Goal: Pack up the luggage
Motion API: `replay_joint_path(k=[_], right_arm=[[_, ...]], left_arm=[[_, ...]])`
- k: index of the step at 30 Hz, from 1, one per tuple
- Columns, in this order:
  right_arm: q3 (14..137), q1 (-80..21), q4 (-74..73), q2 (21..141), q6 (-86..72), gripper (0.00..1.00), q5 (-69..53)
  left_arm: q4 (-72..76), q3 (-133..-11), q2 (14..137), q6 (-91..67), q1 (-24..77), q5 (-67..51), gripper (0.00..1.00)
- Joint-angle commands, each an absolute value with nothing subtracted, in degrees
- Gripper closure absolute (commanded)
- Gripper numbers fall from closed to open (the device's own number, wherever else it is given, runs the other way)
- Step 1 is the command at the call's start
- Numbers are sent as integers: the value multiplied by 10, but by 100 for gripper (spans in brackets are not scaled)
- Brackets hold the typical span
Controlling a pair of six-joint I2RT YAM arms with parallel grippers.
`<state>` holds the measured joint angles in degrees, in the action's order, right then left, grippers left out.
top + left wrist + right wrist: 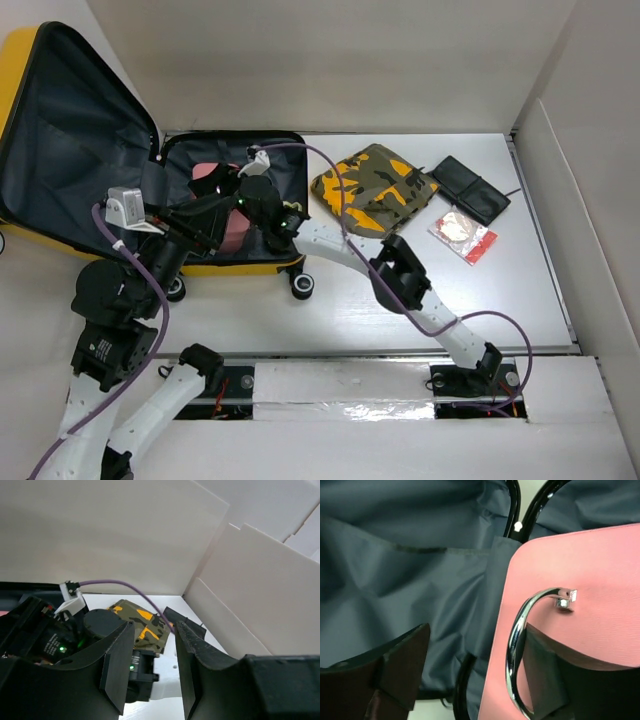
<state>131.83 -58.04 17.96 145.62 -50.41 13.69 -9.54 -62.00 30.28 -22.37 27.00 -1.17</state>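
Note:
The luggage (14,62) is a yellow suitcase lying open at the left, with its lid propped up and dark lining showing (395,570). A pink boxy case (213,172) lies in its lower half. My right gripper (238,193) is over the pink case (590,565). It is open (475,650), with one finger (545,675) tucked under the case's chrome handle (517,640) and the other over the lining. My left gripper (215,222) hovers high over the suitcase, open and empty (152,655).
A camouflage pouch (375,188) lies right of the suitcase and also shows in the left wrist view (145,625). A black flat case (470,188) and a red-and-white packet (463,233) lie further right. White walls enclose the table. The suitcase wheels (302,284) face the arms.

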Motion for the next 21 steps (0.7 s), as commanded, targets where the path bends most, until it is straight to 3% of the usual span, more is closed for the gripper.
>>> replay_joint_path(k=[1, 8, 12, 13, 14, 17, 18, 21], right_arm=[[1280, -584, 228, 1340, -433, 19, 126], [1063, -542, 239, 1175, -362, 10, 151], [899, -508, 300, 1071, -336, 17, 151], [876, -499, 300, 1037, -330, 21, 144], [843, -481, 296, 1022, -321, 50, 127], [781, -455, 277, 950, -281, 95, 130], [730, -447, 273, 930, -264, 99, 132], [628, -404, 263, 848, -238, 100, 132]], left_arm=[[-85, -653, 322, -222, 273, -5, 65], [-83, -667, 345, -235, 273, 13, 65], [-70, -663, 376, -252, 273, -1, 65], [-64, -654, 393, -257, 273, -24, 65], [-51, -649, 401, -261, 273, -26, 65], [-38, -634, 434, -273, 273, -32, 69], [-35, -630, 443, -278, 273, -35, 70], [13, -599, 481, -304, 273, -71, 76]])
